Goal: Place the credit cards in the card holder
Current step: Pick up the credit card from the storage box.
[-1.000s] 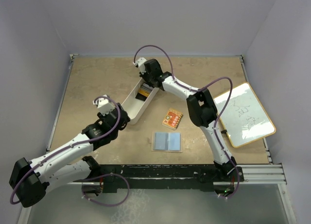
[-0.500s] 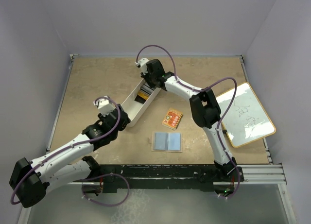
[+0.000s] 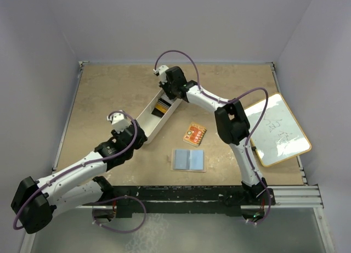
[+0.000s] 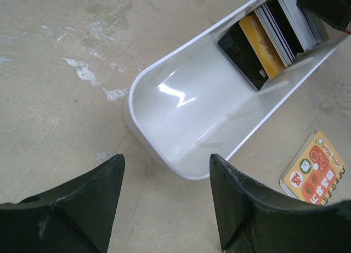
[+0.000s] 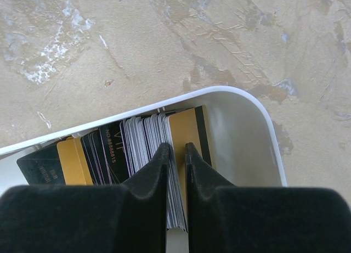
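Reaching into the 1 o'clock end of the long white oblong plastic bin (image 3: 155, 121) in the top view, the right gripper (image 5: 176, 150) sits on the stack of thin plastic credit cards (image 5: 126, 149), black, grey & gold, standing on edge there. Wrist view: its fingers are nearly together, at the gold card near the stack's right end. The left gripper (image 4: 166, 162) hangs released, jaws wide w/ nothing between them, just off the bin's rounded 7 o'clock end, not touching it. The small beige-tan folding card holder (image 3: 188, 159) lies opened flat on the tan table (image 3: 109, 94), blue-grey inside up, apart from the bin at approx 5 o'clock of it. An orange-red patterned square packet (image 3: 194, 134) lies near the holder's 12 o'clock. A wood-framed whiteboard (image 3: 277, 129) lies at the table's 3 o'clock edge.
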Motion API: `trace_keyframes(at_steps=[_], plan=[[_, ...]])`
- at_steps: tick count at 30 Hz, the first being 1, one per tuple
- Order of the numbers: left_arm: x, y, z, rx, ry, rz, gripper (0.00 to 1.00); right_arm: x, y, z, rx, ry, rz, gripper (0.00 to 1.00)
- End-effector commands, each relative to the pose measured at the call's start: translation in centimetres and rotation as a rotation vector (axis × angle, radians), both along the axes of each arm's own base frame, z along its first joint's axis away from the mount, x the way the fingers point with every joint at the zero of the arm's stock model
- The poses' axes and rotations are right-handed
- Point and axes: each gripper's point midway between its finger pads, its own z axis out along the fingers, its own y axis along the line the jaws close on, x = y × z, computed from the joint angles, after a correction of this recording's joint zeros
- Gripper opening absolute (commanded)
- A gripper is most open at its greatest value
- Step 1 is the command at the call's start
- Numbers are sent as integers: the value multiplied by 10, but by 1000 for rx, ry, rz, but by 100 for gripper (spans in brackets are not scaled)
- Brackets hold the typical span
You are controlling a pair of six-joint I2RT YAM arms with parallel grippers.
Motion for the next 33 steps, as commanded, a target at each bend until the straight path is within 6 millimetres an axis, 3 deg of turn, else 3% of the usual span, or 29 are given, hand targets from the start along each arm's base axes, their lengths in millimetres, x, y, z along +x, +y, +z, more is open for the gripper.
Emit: trace_keyframes(at_steps=[1,9,14,19,24,33], plan=[[6,-3,1,-21,-21,7,60,-15,8,38,78,12,24,11],[7,-7,-3,-14,-9,-6,60,-19,9,42,95,27,27,19],[8,-7,-5,-10,-5,-7,59,-21,11,42,102,35,38,6],[8,-8,-6,-13,-7,-5,59,-22,11,47,116,35,29,12],[8,-9,-5,-12,-7,-8,59,-23,13,50,123,32,46,0],[8,-12,8,-24,-13,-29,59,-17,-6,70,88,-31,-41,0]])
